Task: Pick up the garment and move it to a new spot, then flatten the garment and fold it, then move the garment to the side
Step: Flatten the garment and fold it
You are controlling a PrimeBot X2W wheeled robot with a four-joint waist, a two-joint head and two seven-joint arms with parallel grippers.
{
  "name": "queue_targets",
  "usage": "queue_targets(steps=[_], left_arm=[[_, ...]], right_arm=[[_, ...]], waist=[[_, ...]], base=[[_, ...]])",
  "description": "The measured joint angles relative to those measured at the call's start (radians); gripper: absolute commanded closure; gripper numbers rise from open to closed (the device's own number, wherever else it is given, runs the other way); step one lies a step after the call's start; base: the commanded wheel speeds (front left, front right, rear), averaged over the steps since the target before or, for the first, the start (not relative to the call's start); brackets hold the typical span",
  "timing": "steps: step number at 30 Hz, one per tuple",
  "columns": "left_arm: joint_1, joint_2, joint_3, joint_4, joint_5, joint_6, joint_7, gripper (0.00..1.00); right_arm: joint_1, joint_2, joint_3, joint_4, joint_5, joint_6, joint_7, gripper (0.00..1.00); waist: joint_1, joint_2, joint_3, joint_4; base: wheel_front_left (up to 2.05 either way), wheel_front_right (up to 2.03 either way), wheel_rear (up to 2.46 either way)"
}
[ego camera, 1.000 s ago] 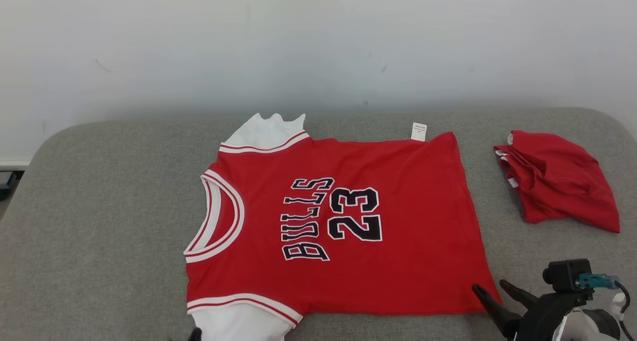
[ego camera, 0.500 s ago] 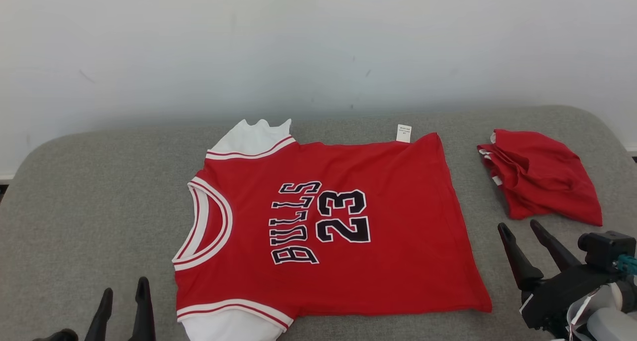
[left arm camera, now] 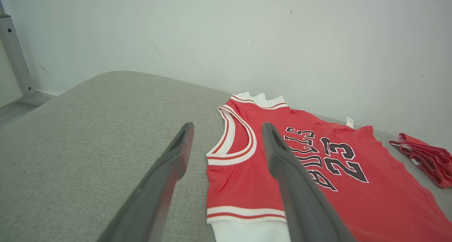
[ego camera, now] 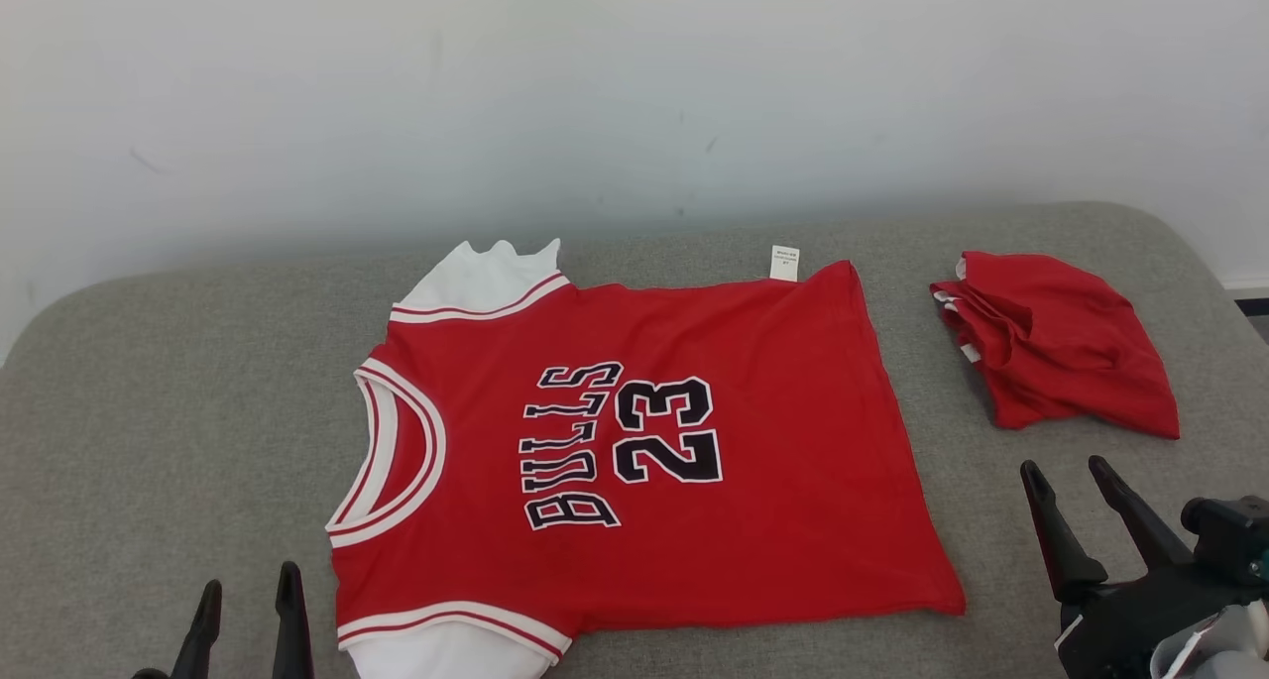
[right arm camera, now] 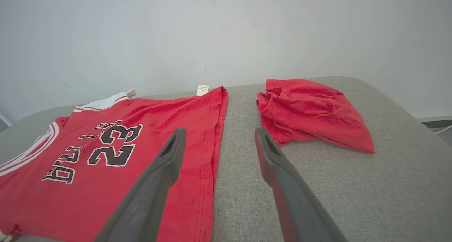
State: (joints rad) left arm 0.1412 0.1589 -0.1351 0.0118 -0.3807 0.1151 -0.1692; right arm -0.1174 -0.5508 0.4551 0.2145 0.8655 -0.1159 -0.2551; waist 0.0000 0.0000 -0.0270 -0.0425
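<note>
Red jersey (ego camera: pixel 793 411) lies flat on the grey surface (ego camera: pixel 149 411), print up, collar toward the robot's left, hem toward its right. A second red garment (ego camera: pixel 1061 362), bunched, sits apart beyond the hem. Left gripper (ego camera: pixel 250 585): beside the near sleeve, fingers spread, nothing held. Right gripper (ego camera: pixel 1066 471): beside the near hem corner, fingers spread, nothing held.

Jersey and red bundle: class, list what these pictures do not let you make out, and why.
Tag on the jersey: print too small, head view.
Jersey's near white sleeve: cut off by head view's bottom edge.
Red bundle: its own folds hide what garment it is.
</note>
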Motion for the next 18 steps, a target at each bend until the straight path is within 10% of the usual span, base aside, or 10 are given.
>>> queue_targets(steps=[18], left_arm=[[0.019, -0.005, 0.019, 0.002, 0.084, 0.008, -0.002, 0.0]], right_arm=[[0.099, 0.052, -0.119, -0.087, -0.15, -0.008, 0.0, 0.0]], waist=[[0.0, 0.0, 0.007, -0.006]], base=[[0.0, 0.0, 0.0]])
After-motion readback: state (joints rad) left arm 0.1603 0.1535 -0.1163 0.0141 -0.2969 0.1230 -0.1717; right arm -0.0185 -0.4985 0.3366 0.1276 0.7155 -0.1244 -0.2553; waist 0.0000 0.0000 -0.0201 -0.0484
